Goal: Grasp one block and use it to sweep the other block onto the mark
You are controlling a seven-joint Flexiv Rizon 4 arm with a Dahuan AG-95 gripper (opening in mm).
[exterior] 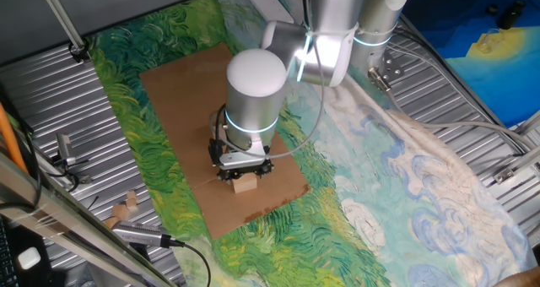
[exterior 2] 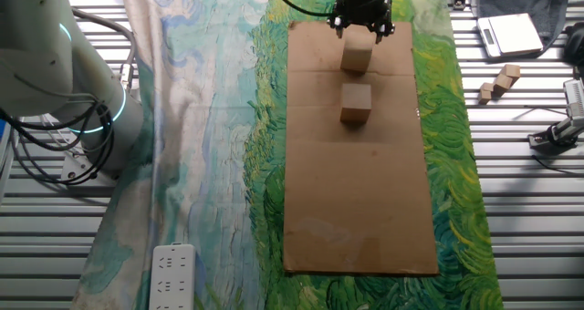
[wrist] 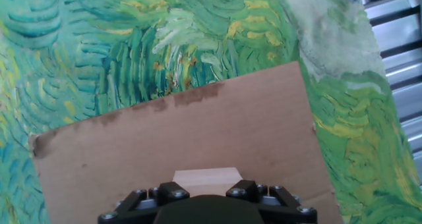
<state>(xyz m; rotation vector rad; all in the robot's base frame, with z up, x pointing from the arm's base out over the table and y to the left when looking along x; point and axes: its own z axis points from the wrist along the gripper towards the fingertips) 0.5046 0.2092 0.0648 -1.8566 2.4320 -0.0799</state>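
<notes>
My gripper hangs straight down over a pale wooden block near one end of the brown cardboard sheet. Its jaws are open just above the block. The same block shows under the gripper in one fixed view as the block, and in the hand view as the block between the black fingers. The other block sits on the cardboard a short way off, in line with the first. The mark is not visible in any view.
The cardboard lies on a green and blue painted cloth. Small wooden pieces and a scale sit on the metal table beside it. A power strip lies near the cloth's corner. The cardboard's end edge is close to the block under the gripper.
</notes>
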